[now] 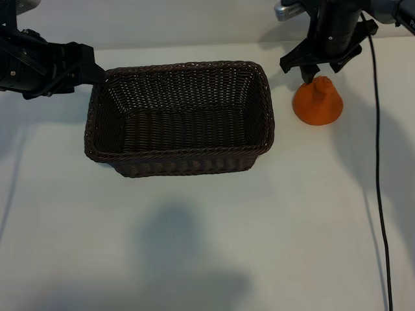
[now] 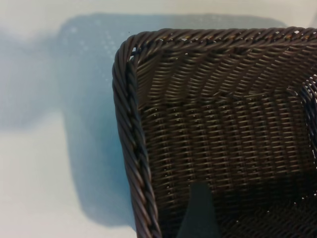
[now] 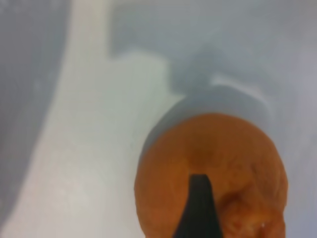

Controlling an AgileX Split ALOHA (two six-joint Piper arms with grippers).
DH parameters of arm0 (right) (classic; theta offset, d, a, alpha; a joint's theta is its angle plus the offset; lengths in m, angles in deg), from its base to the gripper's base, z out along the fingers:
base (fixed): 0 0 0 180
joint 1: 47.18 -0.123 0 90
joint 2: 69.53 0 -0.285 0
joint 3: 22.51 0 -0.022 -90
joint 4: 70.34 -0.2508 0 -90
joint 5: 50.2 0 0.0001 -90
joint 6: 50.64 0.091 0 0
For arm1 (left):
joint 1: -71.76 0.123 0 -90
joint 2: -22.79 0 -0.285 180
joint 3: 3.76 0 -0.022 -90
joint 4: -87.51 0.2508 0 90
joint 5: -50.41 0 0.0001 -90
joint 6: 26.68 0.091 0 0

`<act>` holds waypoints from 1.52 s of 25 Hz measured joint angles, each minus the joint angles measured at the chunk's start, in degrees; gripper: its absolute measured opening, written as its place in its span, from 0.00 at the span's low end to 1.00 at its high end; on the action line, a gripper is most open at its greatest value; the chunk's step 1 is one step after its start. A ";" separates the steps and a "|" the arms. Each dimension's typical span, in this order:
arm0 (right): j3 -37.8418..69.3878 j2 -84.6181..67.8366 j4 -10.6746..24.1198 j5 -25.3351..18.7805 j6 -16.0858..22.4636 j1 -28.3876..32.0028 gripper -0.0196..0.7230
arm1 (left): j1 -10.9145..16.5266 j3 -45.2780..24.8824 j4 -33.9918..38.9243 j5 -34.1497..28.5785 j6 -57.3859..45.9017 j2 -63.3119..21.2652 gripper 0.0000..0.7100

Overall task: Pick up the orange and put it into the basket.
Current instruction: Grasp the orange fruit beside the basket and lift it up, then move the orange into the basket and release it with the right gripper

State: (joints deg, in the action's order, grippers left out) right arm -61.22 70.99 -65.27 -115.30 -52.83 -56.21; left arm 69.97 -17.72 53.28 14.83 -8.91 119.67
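I have the right hand (image 1: pixel 319 70) poised directly above the orange (image 1: pixel 318 101), pointing almost straight down, its dark fingers spread apart on either side of the knob on top of the fruit. It has hold of nothing: the orange sits on the white counter (image 1: pixel 207 246), just beside the basket's (image 1: pixel 178 164) right end and not touching it. In the right wrist view the orange (image 3: pixel 218 163) fills the space under the hand, and one dark fingertip (image 3: pixel 199 208) shows in front of its dimpled skin; I cannot tell from here whether that tip is touching the skin or hanging just above it.

My left hand (image 1: pixel 91 71) is parked at the far left corner of the basket, angled down toward it, with a finger right at the braided rim. Its fingers stand wide apart and hold nothing. The left wrist view looks into that corner of the basket (image 2: pixel 126 129), showing the woven wall and floor and one dark fingertip (image 2: pixel 199 213) over the inside; the basket's floor is bare wicker there.

The basket lies near the middle of the counter, long side facing me. A black cable (image 1: pixel 379 194) trails down from the right arm along the counter's right side.
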 joint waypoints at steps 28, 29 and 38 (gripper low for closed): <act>-0.17 3.78 -8.44 -3.29 -2.45 2.64 0.16 | 0.00 0.00 0.00 0.00 0.00 0.00 0.83; -0.17 3.41 -8.44 -3.48 -2.45 2.64 0.16 | 0.00 0.00 0.00 0.00 0.00 0.00 0.83; -1.09 -3.72 -8.08 -4.75 -2.38 2.64 0.15 | 0.00 0.00 0.00 0.00 0.00 0.00 0.83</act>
State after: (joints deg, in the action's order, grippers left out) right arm -62.31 67.27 -73.35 -120.05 -55.21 -53.58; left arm 69.97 -17.72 53.28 14.83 -8.91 119.67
